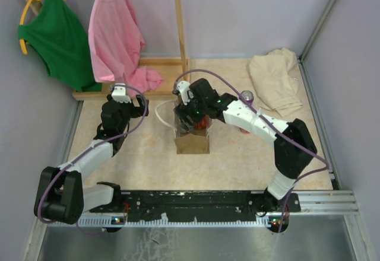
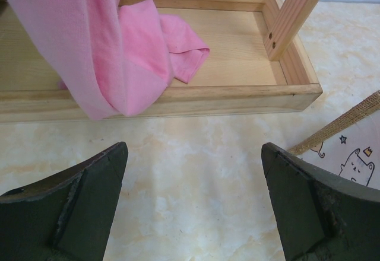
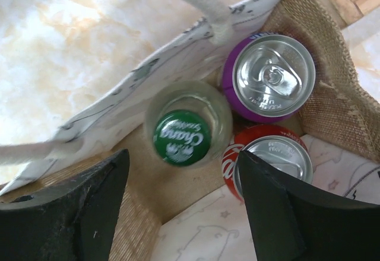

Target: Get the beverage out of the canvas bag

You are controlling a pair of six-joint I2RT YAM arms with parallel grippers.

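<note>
Right gripper [image 3: 181, 157] hangs over the mouth of the bag [image 1: 193, 145] at mid-table, its fingers apart and gripping nothing. Left gripper [image 2: 195, 154], also wide and empty, sits left of the bag, near a wooden tray [image 2: 237, 95] with a pink cloth [image 2: 119, 53]. Inside the bag stand a green-capped bottle [image 3: 183, 137], a purple can [image 3: 270, 77] and a red can [image 3: 270, 163], packed close together.

Green-capped bottle [image 3: 184, 135] upright inside canvas bag [image 3: 335, 89]

Canvas bag [image 3: 332, 95] holds two cans [image 3: 273, 77] (purple, red), one bottle [image 3: 184, 133].
</note>
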